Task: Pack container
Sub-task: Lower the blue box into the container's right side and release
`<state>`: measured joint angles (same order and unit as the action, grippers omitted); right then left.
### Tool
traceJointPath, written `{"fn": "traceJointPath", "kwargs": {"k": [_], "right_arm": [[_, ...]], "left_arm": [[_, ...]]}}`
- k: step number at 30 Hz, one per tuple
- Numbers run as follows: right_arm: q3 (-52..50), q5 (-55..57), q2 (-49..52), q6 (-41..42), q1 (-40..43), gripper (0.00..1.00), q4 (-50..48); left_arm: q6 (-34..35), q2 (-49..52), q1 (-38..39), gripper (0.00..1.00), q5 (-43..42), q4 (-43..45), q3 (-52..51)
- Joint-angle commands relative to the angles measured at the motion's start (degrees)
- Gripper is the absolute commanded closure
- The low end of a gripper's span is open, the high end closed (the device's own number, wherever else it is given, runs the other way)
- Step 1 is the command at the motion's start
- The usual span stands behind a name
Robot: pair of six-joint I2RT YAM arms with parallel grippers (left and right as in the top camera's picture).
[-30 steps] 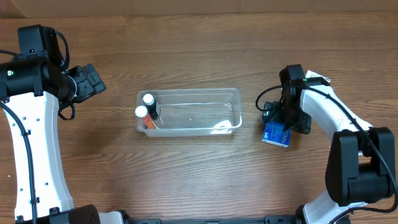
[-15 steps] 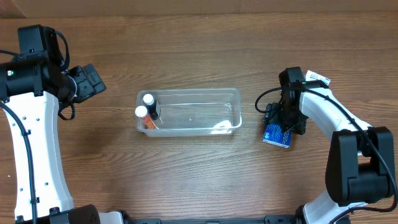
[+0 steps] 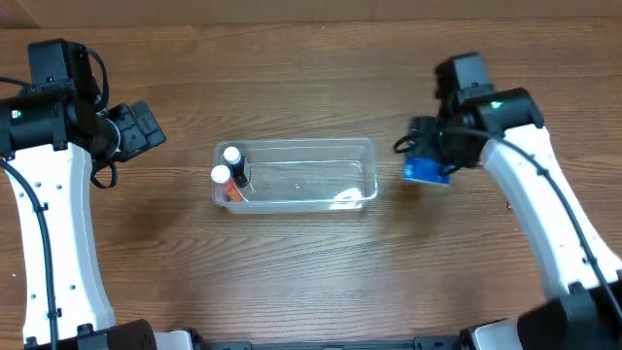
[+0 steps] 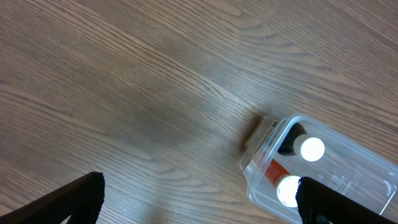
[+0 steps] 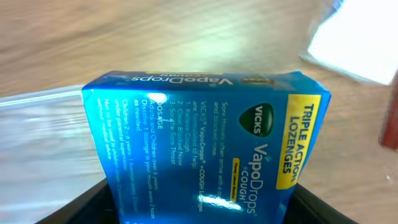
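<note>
One lozenge box [image 5: 205, 137], prob. light, stiff card, is sitting clamped by one end in right pincer [image 3: 429, 167], just right of container [image 3: 294, 148]; left pincer [image 4: 198, 198] is hanging wide.

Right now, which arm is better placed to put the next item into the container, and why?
Right: the right pincer grips the blue lozenge box beside the container's right end; the left pincer is open and empty, away to the left.

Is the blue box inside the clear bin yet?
Not yet. The right hand holds the blue VapoDrops box just beyond the container's right end; only two white-capped bottles sit at its left end.
</note>
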<state>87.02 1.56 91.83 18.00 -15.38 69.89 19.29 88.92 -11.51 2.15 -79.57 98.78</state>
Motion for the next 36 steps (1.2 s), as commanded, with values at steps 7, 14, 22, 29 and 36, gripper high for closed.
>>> {"fn": "traceJointPath", "kwargs": {"k": [7, 14, 22, 29, 36], "right_arm": [[2.19, -0.35, 8.96, 3.48, -15.8, 0.4, -7.48], [2.08, -1.27, 16.0, 3.48, -15.8, 0.39, -9.57], [2.08, -1.29, 16.0, 3.5, -15.8, 0.27, -6.97], [2.08, -1.73, 16.0, 3.5, -15.8, 0.27, -4.57], [2.08, -1.7, 16.0, 3.48, -15.8, 0.08, -4.68]], "left_arm": [[-1.11, -0.96, -0.11, 0.0, -0.31, -0.07, 0.79], [-1.11, -0.96, -0.11, 0.0, -0.31, -0.07, 0.79], [-1.11, -0.96, -0.11, 0.0, -0.28, -0.07, 0.79], [-1.11, -0.96, -0.11, 0.0, -0.28, 0.02, 0.79], [-1.11, -0.96, -0.11, 0.0, -0.28, 0.07, 0.79]]}}
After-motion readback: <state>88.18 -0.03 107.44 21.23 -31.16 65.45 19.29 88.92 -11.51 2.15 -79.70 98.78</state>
